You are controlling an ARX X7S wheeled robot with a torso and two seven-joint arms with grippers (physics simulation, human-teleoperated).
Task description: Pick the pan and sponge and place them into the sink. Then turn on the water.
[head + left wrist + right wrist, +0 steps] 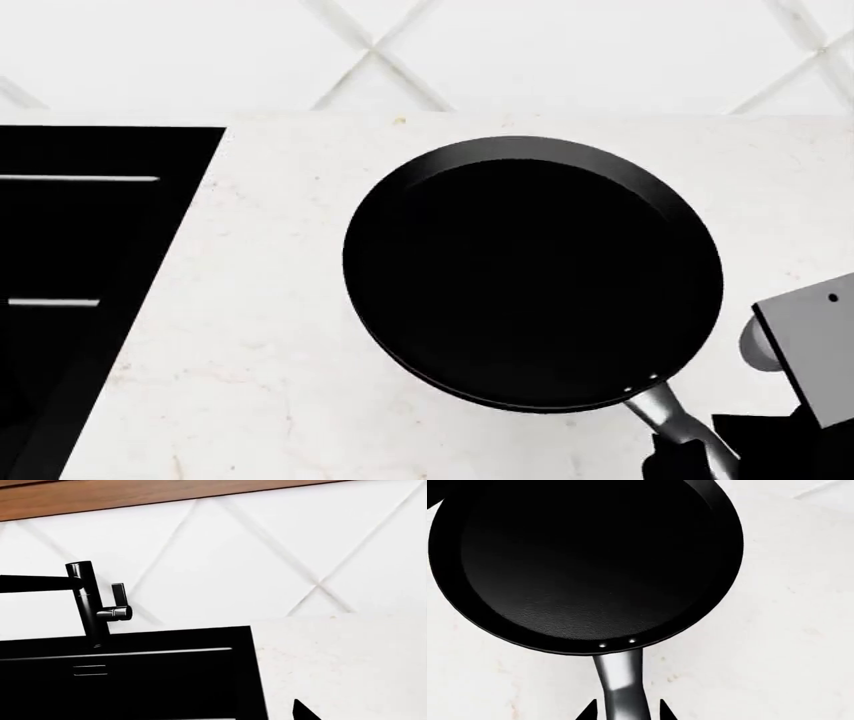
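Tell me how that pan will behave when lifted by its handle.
The pan looks rigid, so no flexing. Its wide body sits far from the handle, so it will probably droop forward. The smooth metallic handle may twist between the right gripper fingertips.

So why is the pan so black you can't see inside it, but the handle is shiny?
In the head view the pan is flat black, only its rim catching faint light. In the right wrist view a soft sheen shows its grainy bottom, and the handle glares white. In the left wrist view the sink is nearly featureless black.
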